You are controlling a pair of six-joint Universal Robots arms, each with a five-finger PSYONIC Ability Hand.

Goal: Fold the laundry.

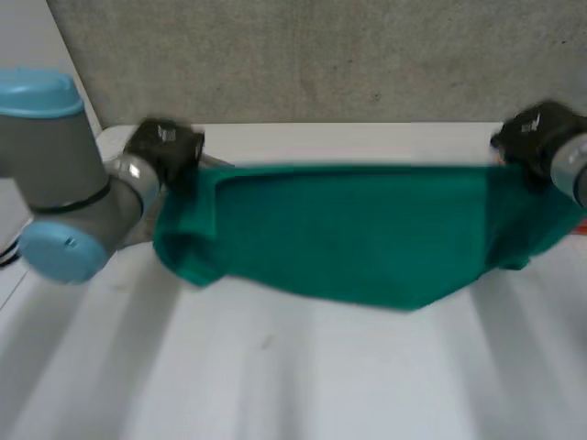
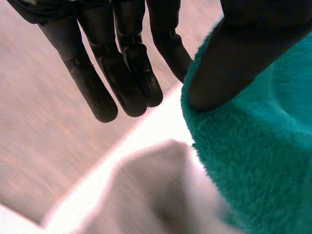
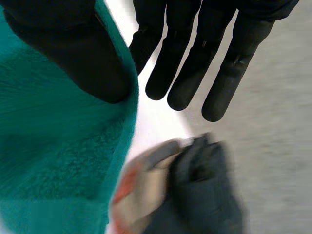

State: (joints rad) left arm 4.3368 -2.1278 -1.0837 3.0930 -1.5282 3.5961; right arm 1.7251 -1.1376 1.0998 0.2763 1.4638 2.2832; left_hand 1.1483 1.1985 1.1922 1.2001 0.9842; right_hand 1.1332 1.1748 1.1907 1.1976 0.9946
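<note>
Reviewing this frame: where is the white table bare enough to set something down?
Bare: the near side of the white table, from the lower edge of the teal fleece towel toward the robot. Crowded: the far side, where the left hand and right hand pinch its upper corners.

Head camera looks down from above at the tabletop; wrist cameras hug my left hand and right hand, sharing the cloth.
</note>
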